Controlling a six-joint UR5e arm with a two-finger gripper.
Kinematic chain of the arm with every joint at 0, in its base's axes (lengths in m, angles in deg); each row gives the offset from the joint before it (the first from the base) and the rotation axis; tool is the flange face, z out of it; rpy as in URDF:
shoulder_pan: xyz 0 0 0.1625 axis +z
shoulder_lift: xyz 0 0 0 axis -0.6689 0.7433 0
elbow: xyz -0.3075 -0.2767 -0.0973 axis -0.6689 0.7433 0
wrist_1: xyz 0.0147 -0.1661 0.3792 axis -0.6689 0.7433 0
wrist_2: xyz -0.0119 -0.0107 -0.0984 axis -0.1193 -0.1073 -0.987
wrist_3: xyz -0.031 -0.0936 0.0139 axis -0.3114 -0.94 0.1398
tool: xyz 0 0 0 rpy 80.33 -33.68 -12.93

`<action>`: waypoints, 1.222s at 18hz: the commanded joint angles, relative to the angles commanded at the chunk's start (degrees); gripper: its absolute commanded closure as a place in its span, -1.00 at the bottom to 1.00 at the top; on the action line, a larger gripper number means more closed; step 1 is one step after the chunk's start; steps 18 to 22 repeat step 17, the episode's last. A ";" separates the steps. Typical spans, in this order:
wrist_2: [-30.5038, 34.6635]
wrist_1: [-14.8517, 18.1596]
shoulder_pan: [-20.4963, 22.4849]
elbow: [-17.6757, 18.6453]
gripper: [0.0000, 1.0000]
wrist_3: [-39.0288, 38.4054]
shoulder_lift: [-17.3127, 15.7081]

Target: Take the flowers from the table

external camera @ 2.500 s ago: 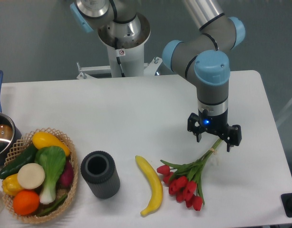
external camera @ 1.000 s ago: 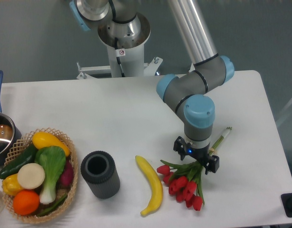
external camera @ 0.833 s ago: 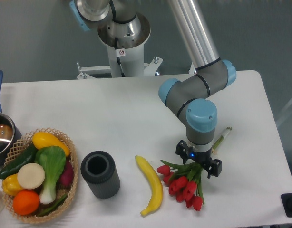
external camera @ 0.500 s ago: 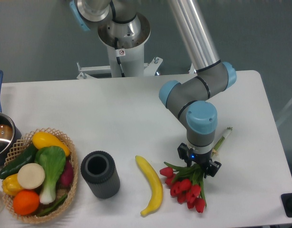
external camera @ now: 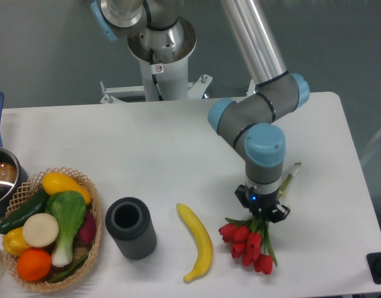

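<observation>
Camera: pincer (external camera: 262,213) clamped on flowers (external camera: 249,243) beside banana (external camera: 200,241).

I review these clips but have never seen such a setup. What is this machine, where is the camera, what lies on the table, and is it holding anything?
This is a single robot arm, filmed by one fixed camera looking down at the white table. Its gripper appears closed around the flowers, red tulips, where stems meet leaves; whether they have left the table is unclear. Also there: a banana, a dark cylinder, a basket of vegetables and a pot at the left edge.
</observation>
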 joint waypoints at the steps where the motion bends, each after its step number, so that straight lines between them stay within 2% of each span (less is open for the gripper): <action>1: -0.09 0.52 0.79 -0.09 1.00 0.00 -1.05; 5: -1.05 3.94 2.90 -2.02 1.00 -0.08 -3.25; 9: -1.05 11.06 3.43 -6.84 1.00 -0.26 -4.58; 13: -0.88 18.18 3.69 -12.99 1.00 -0.44 -4.32; 15: -0.97 20.82 4.22 -14.85 1.00 -0.35 -4.14; 17: -0.97 22.32 4.49 -16.17 1.00 -0.26 -3.97; 22: -0.97 22.32 4.49 -16.17 1.00 -0.26 -3.97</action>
